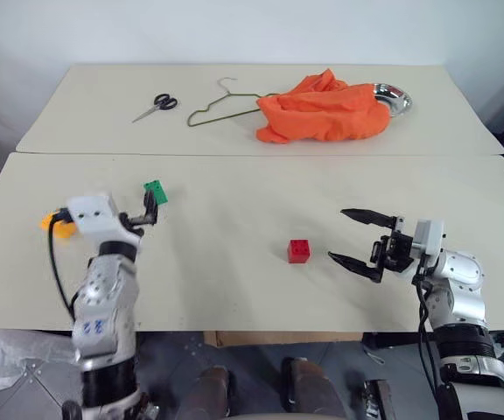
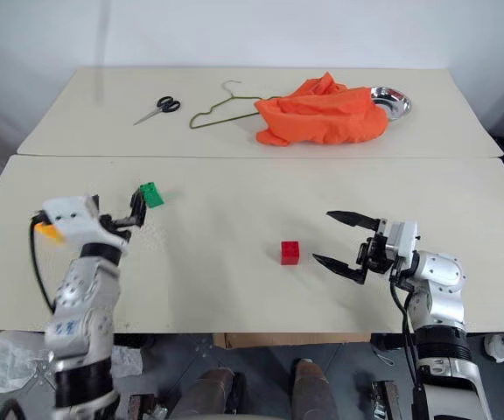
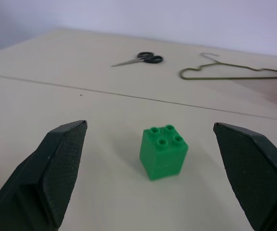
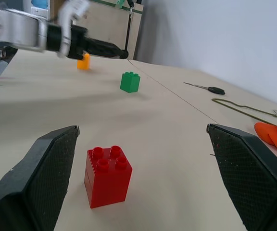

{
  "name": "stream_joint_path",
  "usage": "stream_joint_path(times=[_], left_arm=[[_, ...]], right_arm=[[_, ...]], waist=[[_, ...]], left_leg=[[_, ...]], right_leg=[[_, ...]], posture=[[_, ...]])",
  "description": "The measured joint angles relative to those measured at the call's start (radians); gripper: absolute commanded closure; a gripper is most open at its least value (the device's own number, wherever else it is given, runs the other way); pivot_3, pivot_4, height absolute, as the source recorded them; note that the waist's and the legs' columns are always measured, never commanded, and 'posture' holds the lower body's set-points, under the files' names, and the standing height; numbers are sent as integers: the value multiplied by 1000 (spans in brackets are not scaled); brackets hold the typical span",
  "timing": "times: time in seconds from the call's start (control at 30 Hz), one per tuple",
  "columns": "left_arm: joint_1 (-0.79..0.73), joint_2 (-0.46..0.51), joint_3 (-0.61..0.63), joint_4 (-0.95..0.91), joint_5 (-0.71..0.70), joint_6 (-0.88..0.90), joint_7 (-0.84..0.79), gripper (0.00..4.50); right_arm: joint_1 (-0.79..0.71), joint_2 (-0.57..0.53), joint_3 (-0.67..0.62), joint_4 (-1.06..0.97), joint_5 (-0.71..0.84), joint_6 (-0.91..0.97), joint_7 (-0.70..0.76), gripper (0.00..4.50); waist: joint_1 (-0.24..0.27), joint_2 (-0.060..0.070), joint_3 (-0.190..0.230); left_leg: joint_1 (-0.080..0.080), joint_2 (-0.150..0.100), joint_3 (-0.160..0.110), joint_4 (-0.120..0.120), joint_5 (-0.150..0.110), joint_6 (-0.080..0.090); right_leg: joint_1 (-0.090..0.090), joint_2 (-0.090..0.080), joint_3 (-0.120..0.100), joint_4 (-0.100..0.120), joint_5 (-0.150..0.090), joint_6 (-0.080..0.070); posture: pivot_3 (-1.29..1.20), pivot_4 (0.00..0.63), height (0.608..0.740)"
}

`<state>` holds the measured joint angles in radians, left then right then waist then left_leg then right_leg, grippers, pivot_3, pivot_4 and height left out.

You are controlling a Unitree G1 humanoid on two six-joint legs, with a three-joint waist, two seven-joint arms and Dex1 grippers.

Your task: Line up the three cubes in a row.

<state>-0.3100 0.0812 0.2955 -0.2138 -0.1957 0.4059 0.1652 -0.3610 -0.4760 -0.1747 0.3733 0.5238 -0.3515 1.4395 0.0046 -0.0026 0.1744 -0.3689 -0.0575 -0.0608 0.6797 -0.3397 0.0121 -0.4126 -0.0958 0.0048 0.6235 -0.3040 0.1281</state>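
Here the near cream-coloured rectangular table butts against a second, far table along a straight seam; the near one has a broad bare stretch across its middle and along its front edge, with open room on every side of the blocks. There are three small studded plastic blocks, one of each colour, and two grippers. Furthest left, the yellow-orange studded plastic block sits near the table's left edge, partly hidden behind the left arm; just beside it the left gripper has its two black fingers spread wide apart, holding nothing, aimed at the green studded plastic block, which stands upright in line with the gap between the fingers and just beyond their tips, touching neither, four round studs on top. Well to the right, near the table's middle, the red studded plastic block stands upright alone, also four-studded; the right gripper lies to its right, pointing toward it, fingers parted widely and empty, the block short of the tips. On the far table, left to right: one pair of black-handled scissors; one thin wire coat hanger; one crumpled orange cloth; one shiny metal bowl, the cloth overlapping its left rim.
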Motion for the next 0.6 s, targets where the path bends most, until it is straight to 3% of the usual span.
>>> stream_joint_path(times=[0.23,0.6], left_arm=[[-223,-53,-11,250,44,-16,123,0],[-270,-80,-19,348,88,-22,225,0]], right_arm=[[14,8,18,-52,-1,27,-34,40],[38,9,34,-95,-1,56,-62,40]], waist=[[8,0,0],[21,0,0]], left_leg=[[-1,0,0,2,0,0],[-1,-1,0,2,0,0]], right_leg=[[-1,0,0,2,0,0],[-1,0,0,2,0,1]], posture=[[0,150,740],[0,150,740]])
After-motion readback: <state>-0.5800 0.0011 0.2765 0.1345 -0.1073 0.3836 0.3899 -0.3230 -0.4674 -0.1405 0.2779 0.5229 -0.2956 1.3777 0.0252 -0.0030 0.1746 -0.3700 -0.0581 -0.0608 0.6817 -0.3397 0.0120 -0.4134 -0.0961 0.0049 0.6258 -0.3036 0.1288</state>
